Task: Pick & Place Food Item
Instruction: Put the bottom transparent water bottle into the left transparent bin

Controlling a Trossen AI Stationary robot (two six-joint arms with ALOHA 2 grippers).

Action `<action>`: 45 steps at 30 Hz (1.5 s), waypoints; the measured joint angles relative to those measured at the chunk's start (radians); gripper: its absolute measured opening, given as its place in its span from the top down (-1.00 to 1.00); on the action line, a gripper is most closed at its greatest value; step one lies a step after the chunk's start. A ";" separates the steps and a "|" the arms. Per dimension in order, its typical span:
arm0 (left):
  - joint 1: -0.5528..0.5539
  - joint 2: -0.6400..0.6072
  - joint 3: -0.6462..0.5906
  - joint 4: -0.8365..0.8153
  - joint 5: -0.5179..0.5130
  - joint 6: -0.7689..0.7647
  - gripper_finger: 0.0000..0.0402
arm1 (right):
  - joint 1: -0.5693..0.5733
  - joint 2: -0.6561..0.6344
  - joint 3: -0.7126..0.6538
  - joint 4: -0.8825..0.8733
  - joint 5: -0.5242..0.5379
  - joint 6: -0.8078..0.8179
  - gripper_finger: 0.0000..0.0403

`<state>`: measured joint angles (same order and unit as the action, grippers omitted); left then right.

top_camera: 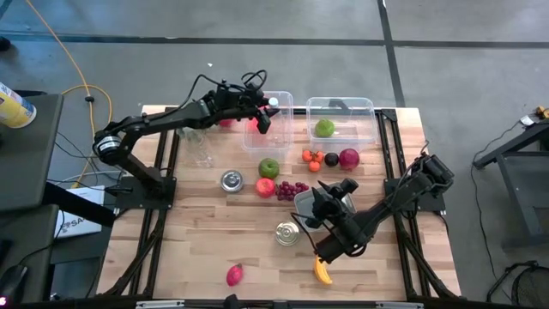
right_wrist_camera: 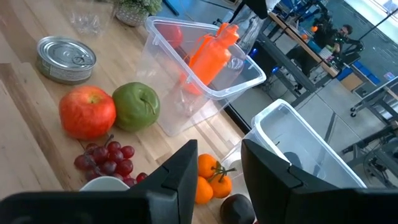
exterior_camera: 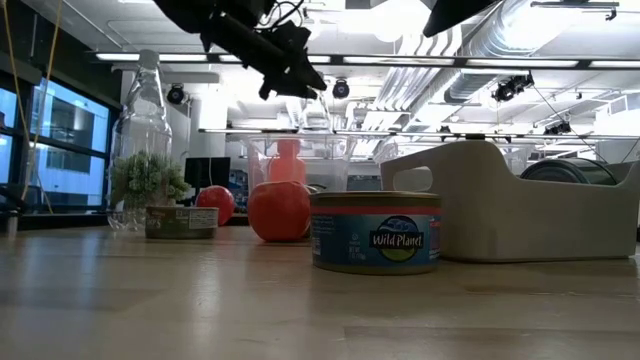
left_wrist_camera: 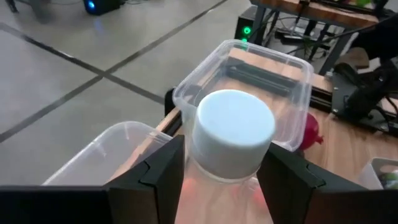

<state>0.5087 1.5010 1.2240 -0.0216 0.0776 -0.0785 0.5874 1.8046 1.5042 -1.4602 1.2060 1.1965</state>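
A bottle of orange-red liquid (right_wrist_camera: 210, 55) with a white cap (left_wrist_camera: 235, 127) stands tilted inside the left clear bin (top_camera: 281, 96), at the table's far side. My left gripper (left_wrist_camera: 221, 163) reaches over that bin from the table's left and is opening around the bottle's top; the high view shows it here (top_camera: 262, 120). My right gripper (right_wrist_camera: 214, 171) hovers open over a white container (top_camera: 307, 204) near the table's middle. Nothing is between its fingers. My left gripper is letting go of the bottle's shoulder (left_wrist_camera: 217, 183), just below the white cap. The fingers come nearly level from the table's left, slanting a little down, and lie across the bottle. The bottle leans, and its lower end (right_wrist_camera: 198, 78) reaches deep into the bin.
A second clear bin (top_camera: 371, 107) holds a green apple (top_camera: 324, 128). On the table lie a green apple (top_camera: 268, 167), a red apple (top_camera: 265, 186), grapes (top_camera: 292, 189), oranges (top_camera: 313, 159), two cans (top_camera: 232, 180) (top_camera: 287, 233), a banana (top_camera: 322, 271) and a glass (top_camera: 202, 151).
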 joint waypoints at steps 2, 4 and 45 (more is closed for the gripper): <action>-0.003 -0.003 0.000 0.005 0.004 0.027 0.10 | -0.005 0.000 0.000 0.001 0.000 -0.006 0.44; -0.013 -0.003 0.000 0.003 0.003 0.033 0.10 | -0.006 0.000 0.000 0.005 0.000 -0.018 0.44; -0.056 0.000 -0.001 0.003 -0.002 0.159 -0.56 | -0.006 0.000 0.000 0.010 -0.005 -0.016 0.44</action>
<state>0.4530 1.5009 1.2228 -0.0181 0.0754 0.0808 0.5812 1.8050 1.5043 -1.4506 1.2015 1.1809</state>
